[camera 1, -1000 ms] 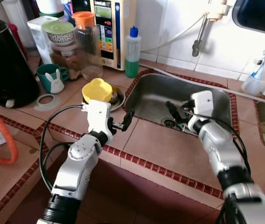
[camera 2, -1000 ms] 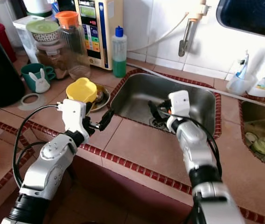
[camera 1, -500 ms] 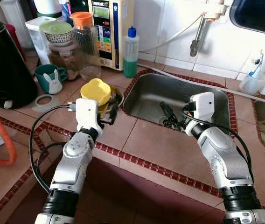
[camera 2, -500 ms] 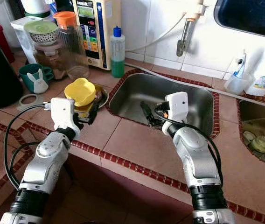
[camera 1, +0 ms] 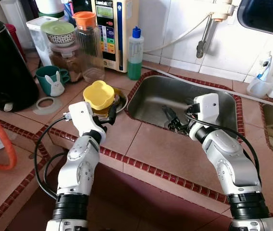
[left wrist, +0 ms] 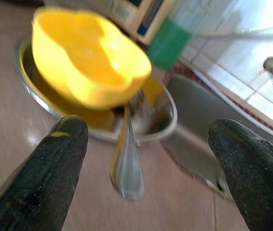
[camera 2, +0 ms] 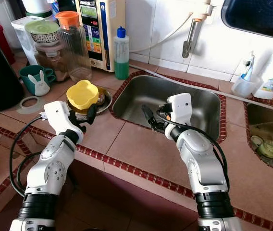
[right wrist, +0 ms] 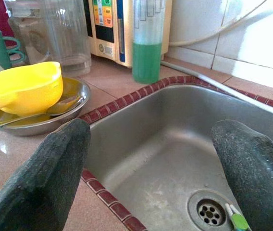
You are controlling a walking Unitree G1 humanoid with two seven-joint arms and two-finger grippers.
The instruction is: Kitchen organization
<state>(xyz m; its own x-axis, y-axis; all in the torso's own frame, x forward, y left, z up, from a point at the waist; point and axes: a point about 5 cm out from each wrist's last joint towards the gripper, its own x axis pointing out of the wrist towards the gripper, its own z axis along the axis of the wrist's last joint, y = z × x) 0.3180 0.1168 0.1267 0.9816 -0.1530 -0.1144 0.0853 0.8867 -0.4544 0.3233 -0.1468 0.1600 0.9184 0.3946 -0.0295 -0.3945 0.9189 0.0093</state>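
- Beside the sink (camera 1: 151, 103), on the tiled bench (camera 1: 160, 154), a yellow bowl (camera 1: 98, 94) sits tilted in a steel plate (camera 2: 104, 103), with a spoon (left wrist: 125, 161) jutting over the rim.
- Left gripper (camera 1: 111, 113) faces that spoon, fingers (left wrist: 55, 168) spread wide and empty, likely lining up a grasp.
- Right gripper (camera 1: 171, 119) hangs over the basin, fingers (right wrist: 50, 178) wide apart, holding nothing.

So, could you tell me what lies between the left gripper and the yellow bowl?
A spoon, its handle jutting over the metal plate's rim toward the left gripper, below the yellow bowl; the left wrist view shows it.
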